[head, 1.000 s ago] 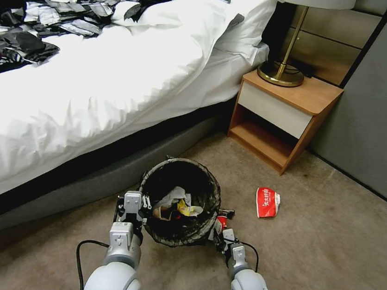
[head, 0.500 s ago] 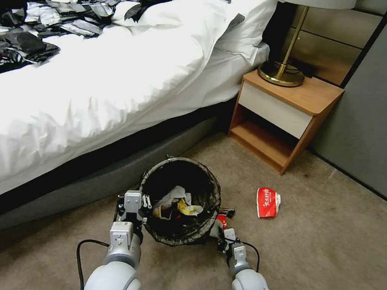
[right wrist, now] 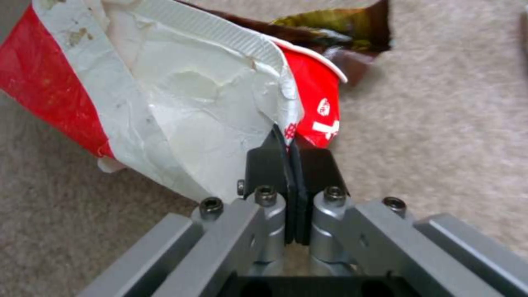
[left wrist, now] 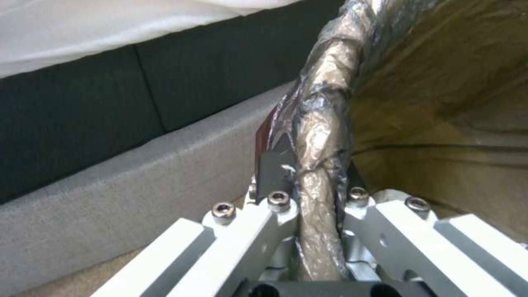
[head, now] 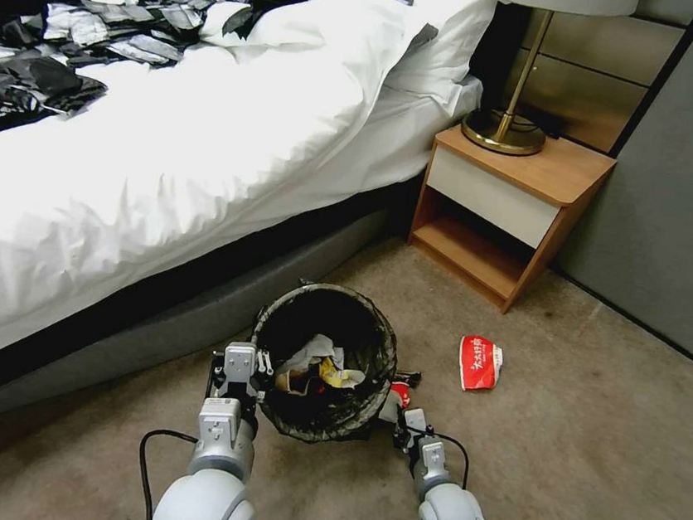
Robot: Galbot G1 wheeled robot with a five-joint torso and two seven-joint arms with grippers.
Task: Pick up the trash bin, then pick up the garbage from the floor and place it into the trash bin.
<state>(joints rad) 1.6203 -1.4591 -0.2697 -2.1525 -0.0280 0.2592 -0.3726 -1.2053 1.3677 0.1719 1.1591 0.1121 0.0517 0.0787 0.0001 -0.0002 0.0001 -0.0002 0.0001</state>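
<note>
The trash bin (head: 324, 358), round with a dark liner bag over its rim, sits by the bed with tissue and a yellow wrapper inside. My left gripper (head: 243, 378) is shut on the bin's rim (left wrist: 321, 136), one finger on each side of the bagged edge. My right gripper (head: 398, 404) is just right of the bin, low over the floor (head: 591, 455). It is shut on the edge of a crumpled red-and-white wrapper (right wrist: 187, 95). A second red-and-white wrapper (head: 478, 363) lies on the carpet farther right.
The bed (head: 169, 131) with white bedding and dark clothes fills the left. A wooden nightstand (head: 511, 204) with a brass lamp (head: 508, 120) stands at the back right, against a grey wall. Open carpet lies to the right.
My right gripper with the wrapper has shifted slightly back and right beside the bin. The bin and left gripper have hardly moved.
</note>
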